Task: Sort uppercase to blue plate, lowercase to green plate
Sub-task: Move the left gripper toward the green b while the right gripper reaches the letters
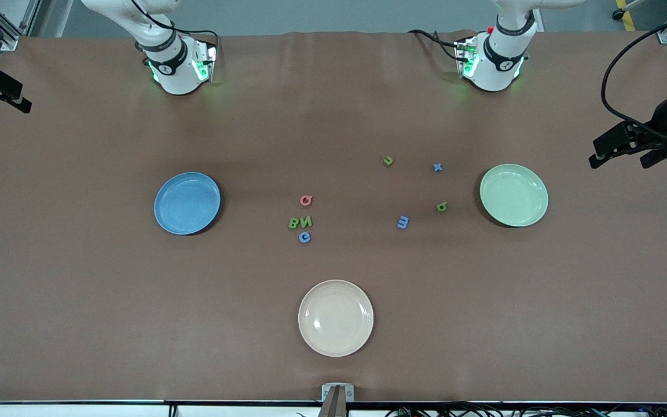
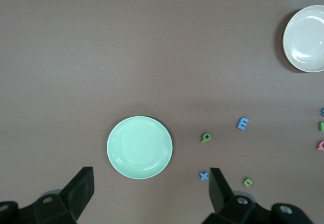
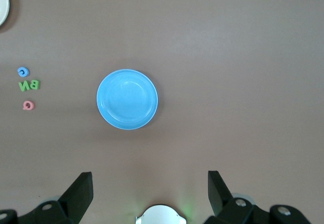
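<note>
Mid-table I count the uppercase: pink-red Q [image 1: 306, 200], green B [image 1: 294, 223] and N [image 1: 306, 221] touching, blue C [image 1: 304, 237]. Lowercase lie toward the left arm's end: green u [image 1: 388, 161], blue x [image 1: 438, 167], green bowl letter [image 1: 441, 207], blue m [image 1: 403, 222]. Blue plate [image 1: 162, 217] and green plate [image 1: 533, 217] flank them, both bare; cream plate [image 1: 362, 339] sits nearest the camera. Left gripper [image 2: 152, 193] waits over the green plate, right gripper [image 3: 150, 193] over the blue plate, fingers spread wide, holding nothing.

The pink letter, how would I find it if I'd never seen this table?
Start at the blue plate and look toward the table's middle for a tight cluster of four letters. The pink Q is the one farthest from the front camera, above the green B and N. It's the only pink letter.
</note>
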Controlling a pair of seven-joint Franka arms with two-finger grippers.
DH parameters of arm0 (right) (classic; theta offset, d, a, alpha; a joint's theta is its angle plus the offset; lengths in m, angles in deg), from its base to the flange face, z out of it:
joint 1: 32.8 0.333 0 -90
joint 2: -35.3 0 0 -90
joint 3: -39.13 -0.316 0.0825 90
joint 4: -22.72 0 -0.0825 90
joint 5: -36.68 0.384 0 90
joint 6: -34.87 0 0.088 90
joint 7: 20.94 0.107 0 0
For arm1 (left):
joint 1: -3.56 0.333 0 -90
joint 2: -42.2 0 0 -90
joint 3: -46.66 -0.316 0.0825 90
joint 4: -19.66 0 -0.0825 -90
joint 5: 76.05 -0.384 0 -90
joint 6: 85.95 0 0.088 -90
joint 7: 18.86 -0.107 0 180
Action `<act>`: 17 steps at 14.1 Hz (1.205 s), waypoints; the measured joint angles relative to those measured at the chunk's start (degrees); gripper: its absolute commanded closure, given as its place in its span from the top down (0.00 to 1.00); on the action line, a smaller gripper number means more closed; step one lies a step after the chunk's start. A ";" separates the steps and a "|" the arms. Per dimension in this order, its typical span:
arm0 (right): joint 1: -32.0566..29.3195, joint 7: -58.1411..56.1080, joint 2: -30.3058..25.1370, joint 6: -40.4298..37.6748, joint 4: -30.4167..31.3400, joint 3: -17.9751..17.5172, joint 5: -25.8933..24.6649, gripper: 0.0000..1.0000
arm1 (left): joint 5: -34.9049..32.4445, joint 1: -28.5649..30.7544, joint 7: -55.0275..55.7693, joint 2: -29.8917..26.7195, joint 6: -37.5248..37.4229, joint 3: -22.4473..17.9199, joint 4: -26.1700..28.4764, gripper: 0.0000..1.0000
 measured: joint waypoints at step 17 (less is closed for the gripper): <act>-0.06 0.47 4.31 -0.15 -2.85 0.41 -0.07 1.00 | 0.20 -1.98 9.76 9.11 -0.34 5.06 1.23 1.00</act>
